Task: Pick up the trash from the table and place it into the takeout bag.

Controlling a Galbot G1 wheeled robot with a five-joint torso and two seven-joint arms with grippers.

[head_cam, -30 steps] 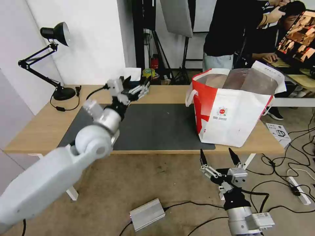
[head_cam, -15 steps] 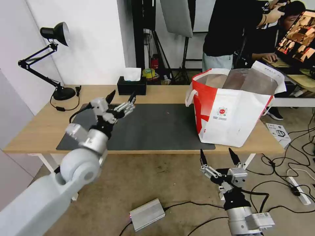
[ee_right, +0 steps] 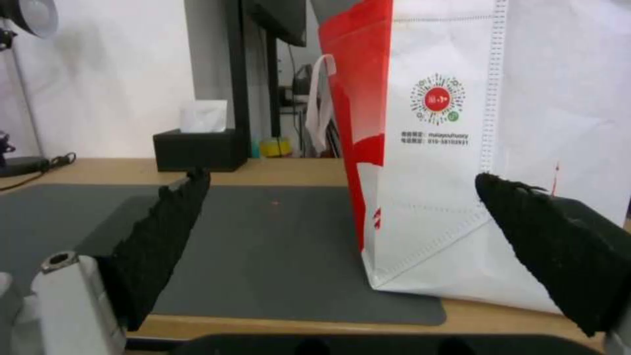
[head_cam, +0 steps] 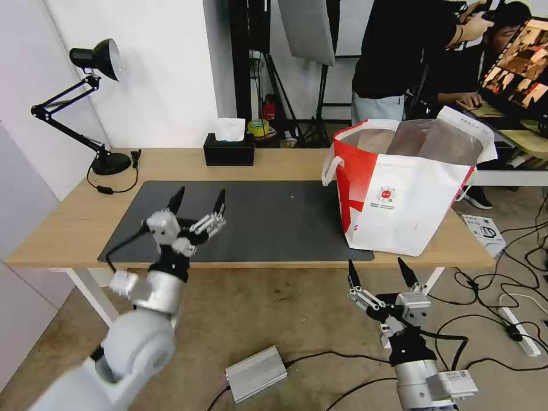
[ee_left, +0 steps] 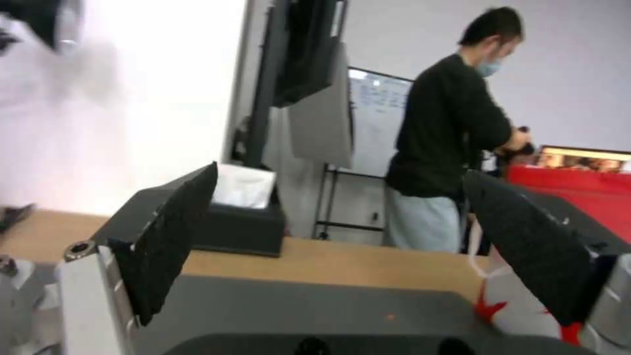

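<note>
Both claws agape, mat edge [head_cam: 240, 260].

White wall [head_cam: 160, 74] behind, brown floor [head_cam: 285, 319] with black cables [head_cam: 502, 285] and a silver box [head_cam: 256, 374], black desk lamp [head_cam: 94, 57], black tissue box [head_cam: 229, 153] — tripod stands [head_cam: 319, 103] at the back

A wooden table [head_cam: 68, 228] is bearing a grey mat [head_cam: 268, 220], takeout bag [head_cam: 408, 191], tissue box [head_cam: 229, 153] and desk lamp [head_cam: 97, 103].
</note>
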